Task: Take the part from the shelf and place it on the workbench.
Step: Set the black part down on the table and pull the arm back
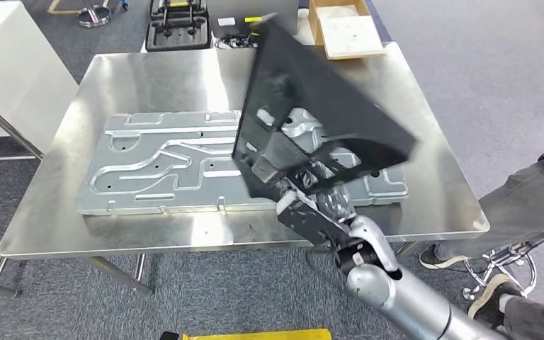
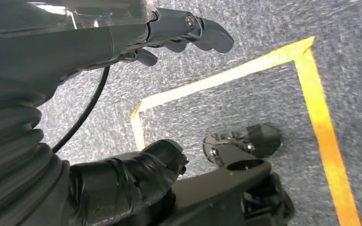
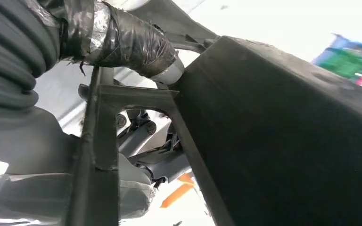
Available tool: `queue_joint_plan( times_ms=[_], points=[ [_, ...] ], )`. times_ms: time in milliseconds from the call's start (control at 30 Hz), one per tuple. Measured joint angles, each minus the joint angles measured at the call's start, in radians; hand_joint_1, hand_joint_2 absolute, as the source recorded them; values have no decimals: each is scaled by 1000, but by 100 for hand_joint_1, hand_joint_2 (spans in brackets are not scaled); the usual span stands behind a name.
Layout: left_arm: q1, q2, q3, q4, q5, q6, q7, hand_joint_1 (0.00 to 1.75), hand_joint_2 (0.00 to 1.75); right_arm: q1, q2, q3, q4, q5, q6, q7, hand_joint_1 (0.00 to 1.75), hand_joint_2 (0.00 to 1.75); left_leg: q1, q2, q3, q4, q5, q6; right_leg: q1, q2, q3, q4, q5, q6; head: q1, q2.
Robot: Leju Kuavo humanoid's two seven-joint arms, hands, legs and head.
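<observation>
A large black plastic part (image 1: 312,99), flat and angular with cut-outs, is held tilted in the air above the steel workbench (image 1: 78,219). My right hand (image 1: 315,212) grips its lower edge, over the bench's front right. Up close in the right wrist view, the black part (image 3: 283,141) has my taped thumb (image 3: 132,40) pressed against its frame. My left hand (image 2: 179,33) hangs over the carpet with its fingers apart and holds nothing.
A silver stamped metal panel (image 1: 163,166) lies flat across the bench under the part. A black moulded tray (image 1: 177,28) and a cardboard box (image 1: 343,28) sit beyond the far edge. A person's legs (image 1: 524,212) stand at the right. Yellow floor tape (image 2: 325,127) marks the carpet.
</observation>
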Motion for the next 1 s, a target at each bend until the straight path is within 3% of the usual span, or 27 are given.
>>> queue_joint_plan(
  times_ms=[67,133,233,267,300,333,400,433,500,567,633,733,767,800,833,933,1000],
  points=[
    [1,3,0,0,2,-2,3,0,175,-27,-32,0,3,55,58,70,175,175,0,-1,5,-5,7,11,0,0,0,0,-5,14,0,0],
    [2,5,0,0,3,-3,6,0,175,-57,-67,0,6,90,107,121,175,175,3,-1,13,-16,9,21,1,-1,-11,32,-30,22,2,0],
    [-1,8,0,0,3,-5,7,0,175,-91,-106,0,10,111,141,154,175,175,2,0,20,-21,8,34,3,-1,-95,198,-107,24,4,0],
    [-1,9,0,0,4,-6,7,0,175,-95,-116,0,11,114,144,158,175,175,1,-1,21,-19,6,36,4,-1,-123,247,-118,25,5,0],
    [-1,9,0,0,4,-6,7,0,175,-96,-124,0,13,117,147,162,175,175,0,-1,22,-18,4,37,4,-1,-139,266,-111,25,5,0],
    [0,9,0,1,5,-6,8,0,175,-99,-131,0,15,125,155,170,175,175,0,-2,23,-14,0,37,4,-1,-135,245,-84,24,5,0],
    [1,9,0,1,9,-7,7,0,175,-115,-148,0,17,156,187,198,175,175,-1,-4,22,-1,-10,32,4,-1,-91,133,-11,22,5,0],
    [0,9,0,1,11,-7,5,0,175,-128,-157,0,18,179,212,216,175,175,-3,-6,20,8,-15,29,5,-1,-67,78,11,20,5,0],
    [-1,10,0,1,15,-8,-1,0,175,-151,-175,0,22,226,266,253,175,175,-7,-8,13,17,-19,20,7,1,-48,32,18,14,5,0],
    [-1,10,0,1,19,-9,-9,0,175,-172,-189,1,29,270,329,284,175,175,-8,-8,8,18,-19,13,5,1,-49,28,20,5,4,0],
    [0,10,0,1,22,-9,-18,0,175,-199,-200,3,36,306,396,308,175,175,-6,-6,-4,47,-41,3,1,1,-48,23,24,-4,2,0],
    [0,8,0,1,23,-10,-29,0,175,-249,-213,20,54,337,486,325,175,175,1,-2,-76,208,-124,-14,-1,-1,-48,21,26,-11,-1,0],
    [0,8,0,1,23,-10,-31,0,175,-258,-215,26,60,342,507,327,175,175,3,-1,-99,257,-140,-16,-1,-1,-48,21,25,-12,-1,0],
    [0,7,0,1,23,-11,-33,0,175,-264,-217,31,66,345,521,328,175,175,4,-1,-108,277,-138,-17,-1,-1,-48,22,25,-12,-1,0],
    [1,6,0,1,24,-11,-34,0,175,-268,-218,35,71,347,533,328,175,175,4,0,-101,260,-119,-15,0,-1,-47,22,25,-12,-1,0],
    [-1,7,0,1,24,-12,-37,0,175,-297,-221,48,85,349,577,329,175,175,0,0,-16,83,-34,1,1,0,-46,22,24,-10,-1,0],
    [-5,7,0,1,25,-13,-39,0,175,-316,-223,58,99,349,605,328,175,175,-6,-1,15,16,-21,10,2,0,-46,18,25,-1,-1,0]
  ],
)
